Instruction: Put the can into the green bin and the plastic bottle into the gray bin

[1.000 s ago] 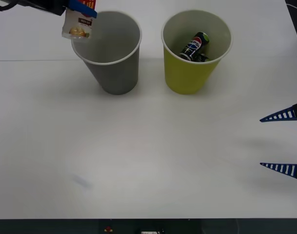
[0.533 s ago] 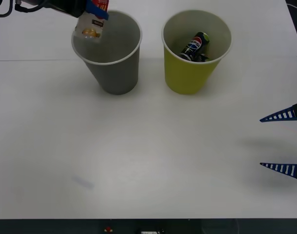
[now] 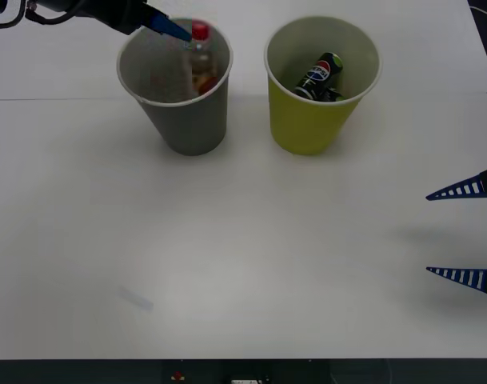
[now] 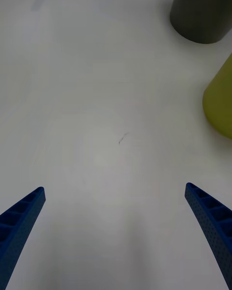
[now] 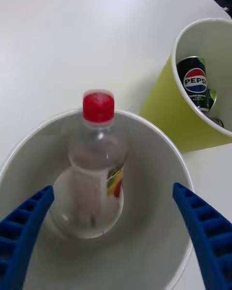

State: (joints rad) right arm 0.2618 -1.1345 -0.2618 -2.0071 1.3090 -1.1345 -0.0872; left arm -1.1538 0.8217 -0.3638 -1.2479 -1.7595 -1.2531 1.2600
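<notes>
Nearest the robot, the right gripper (image 3: pixel 465 234) hangs at the right edge of the white surface (image 3: pixel 251 248), its fingers spread wide with nothing between them; the arm behind them is cut off by the frame. In the right wrist view the same gripper (image 4: pixel 121 232) sits over bare surface, with the bases of both bins just in sight, cropped at the edge.

Farther off, the gray bin (image 3: pixel 183 120) stands on the left and the green bin (image 3: pixel 311 120) just beside it on the right, apart. The can (image 3: pixel 320 75) lies tilted inside the green bin, its lower end hidden by the wall. The bottle (image 3: pixel 200 62) is inside the gray bin, cap up, blurred, so whether it leans on the wall cannot be told.

The left gripper (image 3: pixel 169 27) hovers at the gray bin's far-left rim, one blue fingertip close to the cap. The left wrist view shows that gripper (image 5: pixel 113 237) wide apart, with the bottle (image 5: pixel 96 169) between and beyond its fingers, free of both.
</notes>
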